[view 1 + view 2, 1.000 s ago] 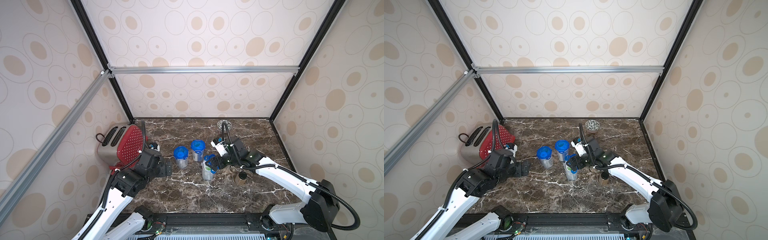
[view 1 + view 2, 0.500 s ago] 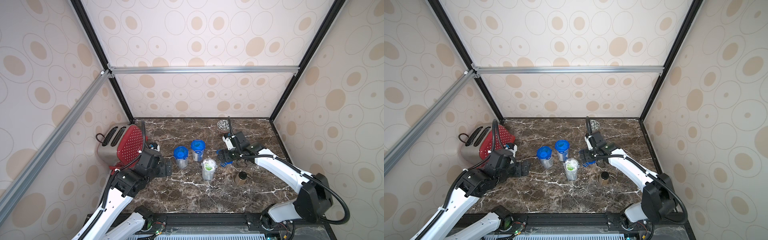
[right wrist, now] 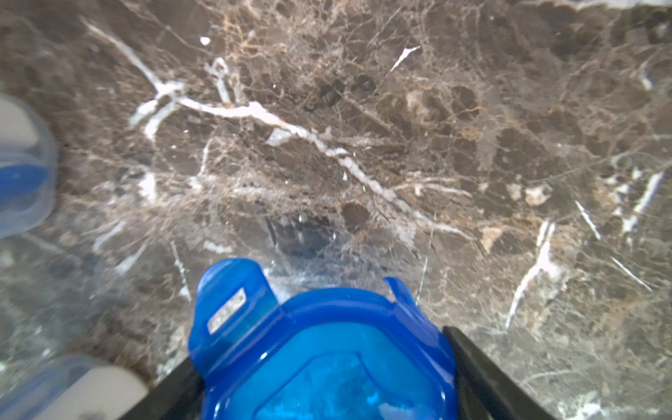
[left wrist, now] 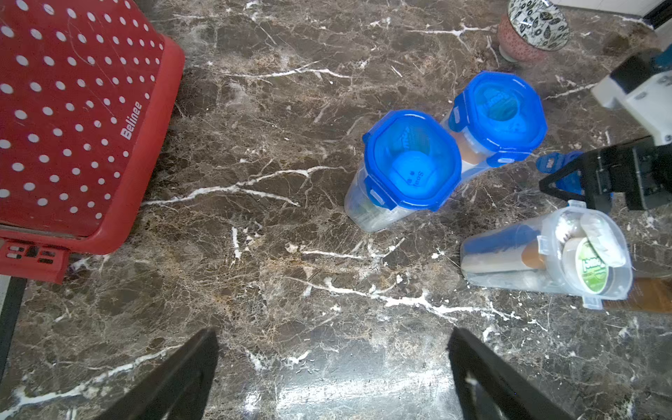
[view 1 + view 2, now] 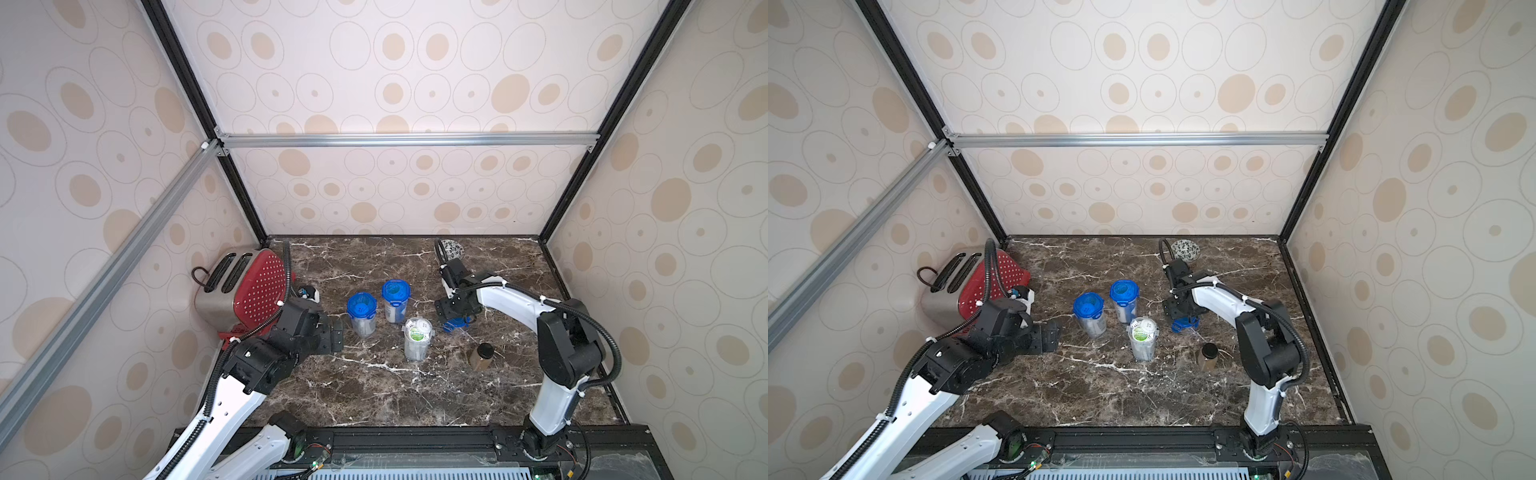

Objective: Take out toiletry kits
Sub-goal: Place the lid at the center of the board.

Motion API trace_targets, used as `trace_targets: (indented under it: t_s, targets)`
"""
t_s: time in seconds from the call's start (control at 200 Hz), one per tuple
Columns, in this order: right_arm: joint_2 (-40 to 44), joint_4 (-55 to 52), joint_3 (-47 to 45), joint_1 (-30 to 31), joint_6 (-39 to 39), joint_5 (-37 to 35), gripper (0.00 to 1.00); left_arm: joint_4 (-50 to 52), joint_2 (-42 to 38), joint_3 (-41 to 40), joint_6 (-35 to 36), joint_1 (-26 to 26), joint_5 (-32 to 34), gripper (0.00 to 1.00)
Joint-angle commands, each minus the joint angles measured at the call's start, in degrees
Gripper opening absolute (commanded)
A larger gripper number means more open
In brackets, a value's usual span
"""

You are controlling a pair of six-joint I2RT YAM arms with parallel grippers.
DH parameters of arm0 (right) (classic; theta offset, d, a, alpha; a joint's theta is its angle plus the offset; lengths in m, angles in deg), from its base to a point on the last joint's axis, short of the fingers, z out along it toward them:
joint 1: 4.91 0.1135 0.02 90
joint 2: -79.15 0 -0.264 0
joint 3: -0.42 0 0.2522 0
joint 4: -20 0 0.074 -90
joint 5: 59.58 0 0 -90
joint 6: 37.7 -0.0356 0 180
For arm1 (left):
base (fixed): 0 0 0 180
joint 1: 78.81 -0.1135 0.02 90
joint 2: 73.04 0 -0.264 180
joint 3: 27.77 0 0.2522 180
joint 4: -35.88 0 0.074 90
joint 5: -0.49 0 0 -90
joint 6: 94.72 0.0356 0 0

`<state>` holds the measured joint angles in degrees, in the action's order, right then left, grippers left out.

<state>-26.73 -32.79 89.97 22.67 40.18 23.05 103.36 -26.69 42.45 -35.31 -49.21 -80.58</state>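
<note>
Your kit [image 5: 417,332] sits in the open jar [image 5: 415,351] near the middle of the desk [image 5: 374,395], round packets at the mouth, nothing lifted out yet. Two lidded jars [image 5: 361,313] stand just behind it, toward the left edge, their kits sealed inside. Your right end effector [image 5: 454,320] is clamped on the blue lid [image 3: 327,356], low beside the open jar. Your left end effector [image 4: 331,338] hovers, jaws wide apart, empty. One lid off; all the taking out remains.

Toiletry kits [image 5: 417,330] stand packed in open jar [image 5: 415,353]: round white packets, green label topmost; more inside two blue-lidded jars [image 5: 362,326].
</note>
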Motion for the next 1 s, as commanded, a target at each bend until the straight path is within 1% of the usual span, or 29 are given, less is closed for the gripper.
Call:
trace_targets:
  t_s: [0.0,0.185,0.28,0.426,0.511,0.601,0.701,0.781,0.886,0.992]
  targets:
    - [-2.14,-1.87,2.08,-0.37,0.58,-0.95,0.89,2.04,0.13,0.05,0.35,-0.25,0.84,0.99]
    - [-4.84,-1.89,3.29,-1.57,1.53,0.82,0.95,1.54,0.03,-0.15,0.88,-0.25,-0.13,0.99]
    - [-5.03,-1.25,2.85,-1.95,1.29,1.23,1.00,1.46,0.40,-0.22,1.11,-0.25,-0.73,0.99]
    - [-4.42,-1.60,3.25,-2.06,1.34,0.75,1.00,1.38,0.94,-0.05,1.39,-0.23,-1.37,0.99]
    - [-1.59,-1.29,2.63,-2.01,1.12,0.43,1.00,1.38,0.81,-0.13,1.37,-0.23,-1.52,0.99]
    - [2.67,-2.34,2.42,-2.04,0.74,2.18,1.00,1.28,0.50,-0.22,1.33,-0.25,-1.60,0.99]
    - [9.74,-2.44,0.31,-1.93,0.11,5.62,1.00,1.30,0.37,-0.17,1.49,-0.21,-1.70,0.99]
    - [15.65,-1.59,-1.86,-1.33,0.14,9.84,1.00,1.08,0.32,-0.22,1.64,-0.24,-2.14,0.99]
    - [20.09,-3.94,-1.54,1.29,-0.16,12.56,1.00,1.09,0.23,-0.13,1.77,-0.24,-2.20,0.99]
    - [22.36,-5.10,-0.77,5.76,-0.15,12.77,1.00,1.10,0.14,-0.13,1.84,-0.23,-2.24,0.99]
